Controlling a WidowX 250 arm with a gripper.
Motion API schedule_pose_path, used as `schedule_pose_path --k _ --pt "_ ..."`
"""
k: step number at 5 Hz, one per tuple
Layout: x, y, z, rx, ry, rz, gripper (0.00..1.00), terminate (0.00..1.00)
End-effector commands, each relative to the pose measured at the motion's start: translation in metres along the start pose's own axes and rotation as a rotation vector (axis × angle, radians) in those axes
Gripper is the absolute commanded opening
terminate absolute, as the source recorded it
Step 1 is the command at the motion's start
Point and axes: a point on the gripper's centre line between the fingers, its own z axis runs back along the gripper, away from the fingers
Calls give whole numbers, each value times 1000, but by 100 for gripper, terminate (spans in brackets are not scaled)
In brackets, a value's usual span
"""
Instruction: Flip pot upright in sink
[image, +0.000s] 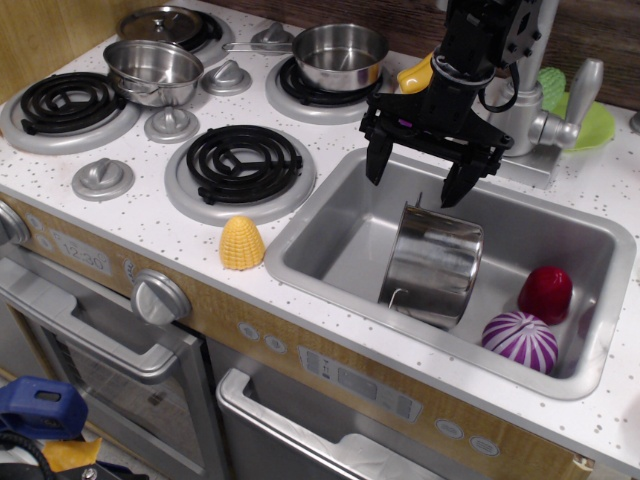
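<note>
The pot (433, 266), a tall shiny steel cylinder with a thin wire loop handle, lies on its side in the middle of the sink (330, 225). Its curved side faces up toward the camera and its flat bottom faces right. The sink is a grey rectangular basin with a raised rim. My gripper (415, 175) is black and hangs open just above the pot's upper far edge, one finger (377, 160) to the left and one (453, 185) to the right. It holds nothing.
A dark red toy (545, 293) and a purple-and-white striped toy (520, 341) lie in the sink's right end. The faucet (545, 115) rises behind the gripper. A yellow corn toy (241, 243) sits left of the sink. A shallow steel pot (153, 70) and a saucepan (338, 55) stand on the burners.
</note>
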Motion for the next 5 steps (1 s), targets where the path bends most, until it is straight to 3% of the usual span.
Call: schedule_pose_path --k 1,2,3,4,5 --pt "0 0 0 0 0 0 100 0" --pt "-1 -1 -1 -77 -10 26 100 0" --pt "-6 -8 -1 -202 -40 76 100 0" --pt "-6 -10 3 -309 -11 106 100 0" --pt "-6 -10 3 -463 21 142 100 0"
